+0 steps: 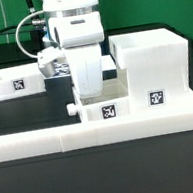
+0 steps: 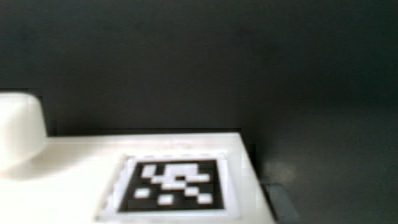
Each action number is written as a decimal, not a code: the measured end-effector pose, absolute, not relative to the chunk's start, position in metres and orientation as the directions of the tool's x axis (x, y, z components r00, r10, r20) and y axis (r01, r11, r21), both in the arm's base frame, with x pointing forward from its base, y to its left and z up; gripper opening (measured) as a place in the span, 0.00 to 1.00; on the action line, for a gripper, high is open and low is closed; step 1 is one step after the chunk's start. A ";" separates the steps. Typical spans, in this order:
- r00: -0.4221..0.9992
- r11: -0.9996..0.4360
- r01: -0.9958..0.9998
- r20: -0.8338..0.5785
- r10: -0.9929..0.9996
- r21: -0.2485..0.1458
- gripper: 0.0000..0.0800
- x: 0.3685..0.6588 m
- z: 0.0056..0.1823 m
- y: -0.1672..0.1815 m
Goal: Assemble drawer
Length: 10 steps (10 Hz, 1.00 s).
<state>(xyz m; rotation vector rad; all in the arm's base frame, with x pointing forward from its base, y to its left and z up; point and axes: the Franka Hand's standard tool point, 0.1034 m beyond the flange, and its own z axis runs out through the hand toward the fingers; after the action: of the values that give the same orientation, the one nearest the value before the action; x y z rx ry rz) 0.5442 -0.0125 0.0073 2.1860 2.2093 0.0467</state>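
Observation:
The large white housing (image 1: 150, 64) stands at the exterior view's right, tag on its front. One tray (image 1: 16, 82) lies at the exterior view's left. The other tray (image 1: 104, 107), knob (image 1: 71, 110) pointing to the exterior view's left, sits against the housing, directly under my gripper (image 1: 87, 96). The gripper reaches down onto this tray's top edge and its fingertips are hidden. The wrist view shows that tray's white tagged face (image 2: 178, 180) very close and a rounded white part (image 2: 18, 135) beside it. No fingers show there.
The long low white L-shaped wall (image 1: 101, 134) runs along the front, with the middle tray and the housing resting against it. The table (image 1: 17, 117) is black. The arm's cables hang behind the gripper.

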 end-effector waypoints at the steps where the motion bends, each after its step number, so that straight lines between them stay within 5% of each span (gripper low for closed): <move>1: 0.035 -0.035 0.998 0.001 0.999 0.047 0.05 0.544 0.007 -0.009; 4: 0.137 -0.138 0.988 0.017 0.990 0.070 0.06 0.544 0.007 0.000; 10: 0.086 -0.088 0.992 0.018 0.996 0.086 0.06 0.546 0.007 0.000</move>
<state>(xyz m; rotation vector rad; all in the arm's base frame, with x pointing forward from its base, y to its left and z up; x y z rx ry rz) 0.5457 0.0004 0.0075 2.2768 2.0864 0.1114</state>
